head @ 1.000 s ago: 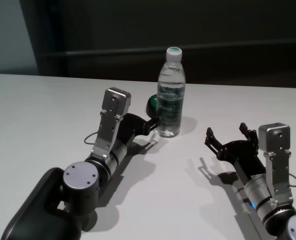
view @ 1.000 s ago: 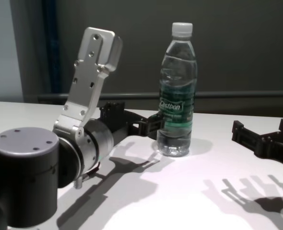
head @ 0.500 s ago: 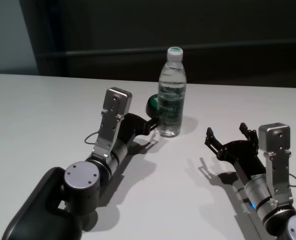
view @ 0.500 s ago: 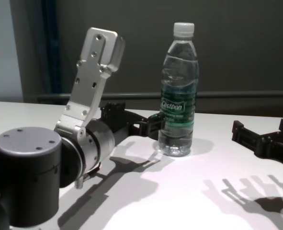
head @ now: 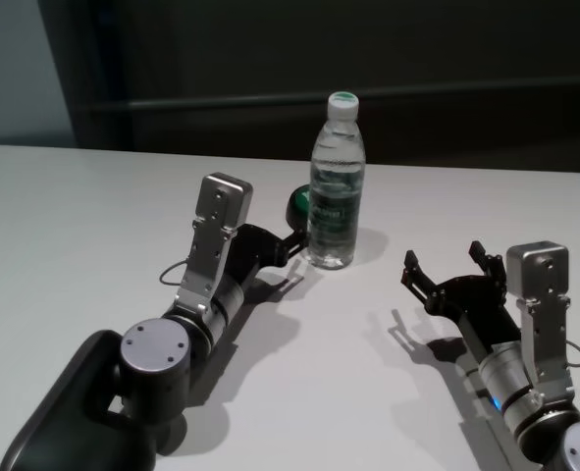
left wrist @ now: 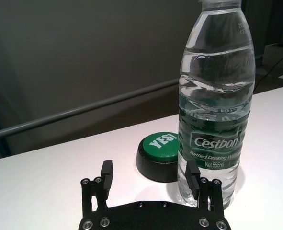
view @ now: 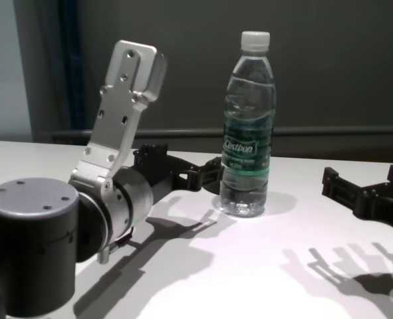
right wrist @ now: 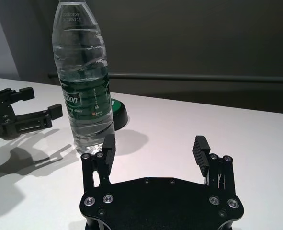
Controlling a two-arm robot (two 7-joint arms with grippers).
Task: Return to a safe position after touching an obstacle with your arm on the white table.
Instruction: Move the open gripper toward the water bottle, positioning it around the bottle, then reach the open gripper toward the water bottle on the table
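The water bottle (head: 335,186) stands upright near the middle of the white desk (head: 74,216), the left claw (left wrist: 148,175) spread open and empty just at its nine o'clock, a green button (left wrist: 159,155) at its ten o'clock, and the right claw (right wrist: 153,151) parked open and empty at four o'clock.

Lab: bare white table (head: 93,206), dark wall (head: 447,59)

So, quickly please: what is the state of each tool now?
Left tool: open, holding nothing, just beside the bottle.
Right tool: open, holding nothing, away from the bottle.
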